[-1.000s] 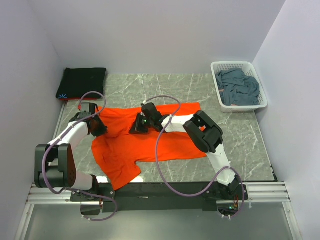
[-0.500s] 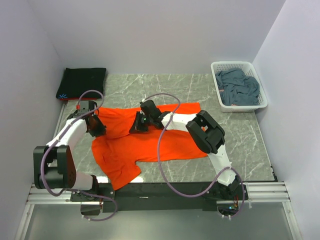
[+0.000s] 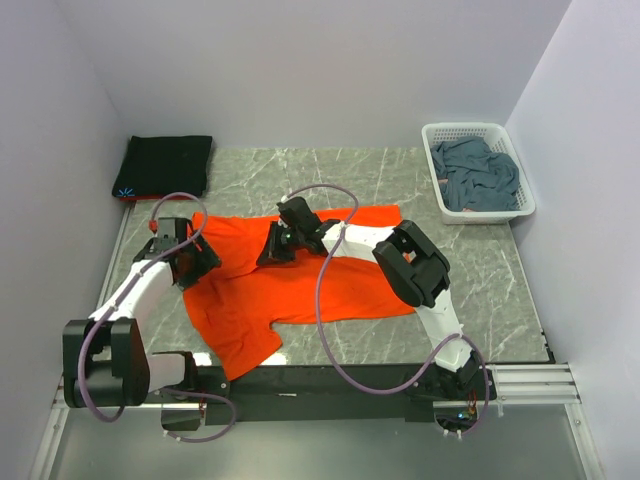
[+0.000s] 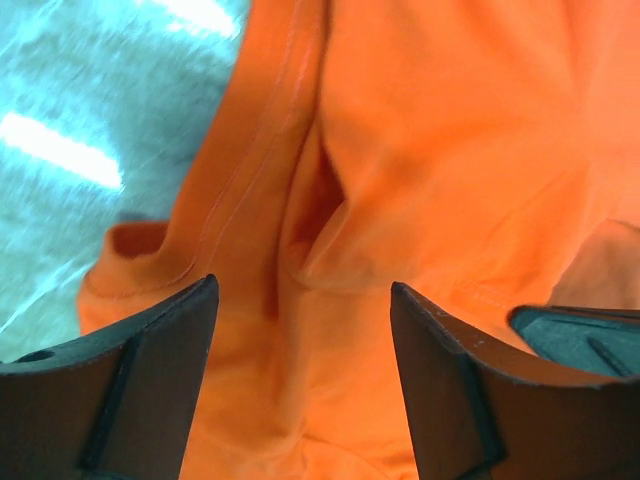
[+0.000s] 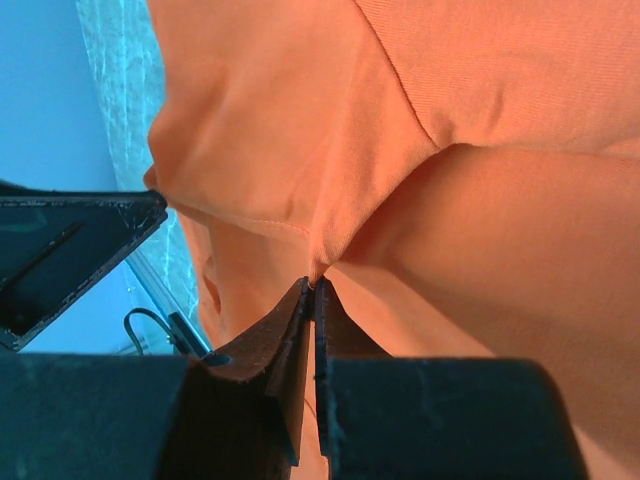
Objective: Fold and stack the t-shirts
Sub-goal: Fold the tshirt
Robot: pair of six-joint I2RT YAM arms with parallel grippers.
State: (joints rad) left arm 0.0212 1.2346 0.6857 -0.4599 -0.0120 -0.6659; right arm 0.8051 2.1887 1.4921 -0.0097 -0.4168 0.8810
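Observation:
The orange t-shirt (image 3: pixel 330 290) lies spread on the marble table, with its upper edge bunched. My left gripper (image 3: pixel 200 262) is over the shirt's left edge. In the left wrist view it (image 4: pixel 302 290) stands open over wrinkled orange cloth (image 4: pixel 450 150), and nothing is pinched between the fingers. My right gripper (image 3: pixel 270 252) is at the shirt's upper middle, shut on a small pinch of the orange cloth (image 5: pixel 480 90), which shows at its tips (image 5: pixel 315 287). The black t-shirt (image 3: pixel 165 165) lies folded at the back left. The blue-grey t-shirt (image 3: pixel 478 172) is crumpled in the basket.
The white lattice basket (image 3: pixel 470 127) stands at the back right by the right wall. Walls close in the table (image 3: pixel 480 280) on the left, back and right. Purple cables loop above both arms. The arms' bases sit on the rail along the near edge.
My left gripper has opened and let go of the orange cloth, shifting slightly toward the near side. The right gripper stays shut on its pinch and has hardly moved.

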